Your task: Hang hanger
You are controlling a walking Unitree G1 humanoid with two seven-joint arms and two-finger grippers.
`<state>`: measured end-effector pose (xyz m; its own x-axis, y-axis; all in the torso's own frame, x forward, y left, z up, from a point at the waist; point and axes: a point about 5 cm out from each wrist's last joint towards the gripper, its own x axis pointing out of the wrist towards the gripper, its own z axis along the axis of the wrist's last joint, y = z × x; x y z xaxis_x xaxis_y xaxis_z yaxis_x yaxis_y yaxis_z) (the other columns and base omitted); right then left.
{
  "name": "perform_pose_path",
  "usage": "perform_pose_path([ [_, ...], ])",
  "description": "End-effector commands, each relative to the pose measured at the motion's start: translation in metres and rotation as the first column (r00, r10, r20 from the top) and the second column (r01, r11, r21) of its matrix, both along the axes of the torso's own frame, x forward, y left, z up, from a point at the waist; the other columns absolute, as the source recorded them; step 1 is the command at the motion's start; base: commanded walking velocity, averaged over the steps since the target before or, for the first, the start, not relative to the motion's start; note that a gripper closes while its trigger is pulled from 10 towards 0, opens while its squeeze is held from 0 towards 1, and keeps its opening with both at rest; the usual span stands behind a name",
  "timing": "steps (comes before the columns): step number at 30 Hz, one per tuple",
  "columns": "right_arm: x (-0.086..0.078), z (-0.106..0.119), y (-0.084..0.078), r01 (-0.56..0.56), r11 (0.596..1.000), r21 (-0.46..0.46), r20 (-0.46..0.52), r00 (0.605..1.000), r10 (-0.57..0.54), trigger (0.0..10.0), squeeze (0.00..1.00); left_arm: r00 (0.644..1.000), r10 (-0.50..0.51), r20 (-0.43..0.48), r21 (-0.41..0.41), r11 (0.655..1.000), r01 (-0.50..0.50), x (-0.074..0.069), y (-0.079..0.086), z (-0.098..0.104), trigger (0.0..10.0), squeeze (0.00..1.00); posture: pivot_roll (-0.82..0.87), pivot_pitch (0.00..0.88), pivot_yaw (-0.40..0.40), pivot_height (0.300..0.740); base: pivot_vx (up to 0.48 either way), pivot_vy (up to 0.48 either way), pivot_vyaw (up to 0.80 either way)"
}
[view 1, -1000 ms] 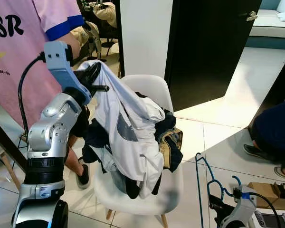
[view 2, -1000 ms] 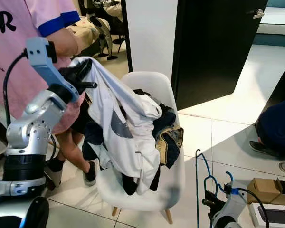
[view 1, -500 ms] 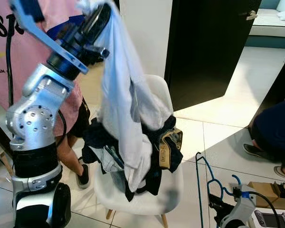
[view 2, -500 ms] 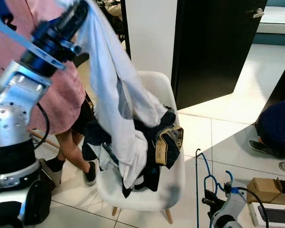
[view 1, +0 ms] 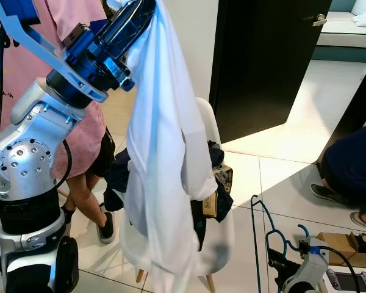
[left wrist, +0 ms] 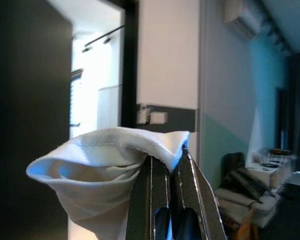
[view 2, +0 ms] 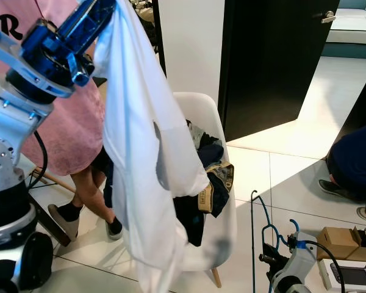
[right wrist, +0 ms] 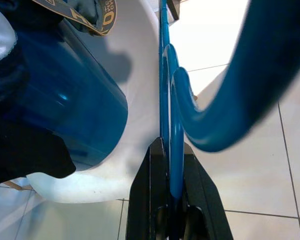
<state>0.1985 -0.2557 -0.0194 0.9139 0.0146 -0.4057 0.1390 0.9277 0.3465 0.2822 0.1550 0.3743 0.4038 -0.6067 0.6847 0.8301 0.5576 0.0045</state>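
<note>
Shirt up at my 10 o'clock, hanger down at my 5 o'clock.
My left gripper pinches the white shirt, hanging lengthwise over the chair; my right gripper clamps the blue hanger, upright, well apart from the shirt.

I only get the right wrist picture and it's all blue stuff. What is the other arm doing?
Observer: The left gripper is raised high, jaws shut on a white shirt.
Operator: Where does the shirt hang?
Observer: It drapes down in front of a white chair heaped with dark clothes.
Operator: And my blue thing?
Observer: That's a blue hanger, held low by the right gripper, hook up.
</note>
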Motion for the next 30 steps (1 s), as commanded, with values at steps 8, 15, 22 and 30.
perform_pose_path([
  [8,-0.001,-0.001,0.001,0.015,1.0,0.01,0.006,1.0,-0.015,10.0,0.0,0.832,0.503,-0.235,0.121,0.864,-0.488,0.055,0.047,-0.034,2.0,0.0,-0.04,0.0,0.043,0.74,0.0,0.0,0.0],
  [15,-0.002,-0.002,0.001,0.015,1.0,0.01,0.004,1.0,-0.015,10.0,0.0,0.659,0.678,-0.327,0.245,0.734,-0.633,0.071,0.072,-0.067,2.5,0.0,-0.04,0.0,0.044,0.74,0.0,0.0,0.0],
  [22,-0.002,-0.001,0.001,0.013,1.0,0.01,0.004,1.0,-0.013,10.0,0.0,0.727,0.613,-0.31,0.264,0.79,-0.554,0.071,0.05,-0.074,8.7,0.0,-0.04,0.0,0.042,0.74,0.0,0.0,0.0],
  [30,0.0,0.0,0.002,0.008,1.0,0.011,0.007,1.0,-0.008,10.0,0.0,0.78,0.593,-0.199,0.385,0.779,-0.494,0.099,0.01,-0.086,10.0,0.0,-0.04,0.0,0.031,0.74,0.0,0.0,0.0],
])
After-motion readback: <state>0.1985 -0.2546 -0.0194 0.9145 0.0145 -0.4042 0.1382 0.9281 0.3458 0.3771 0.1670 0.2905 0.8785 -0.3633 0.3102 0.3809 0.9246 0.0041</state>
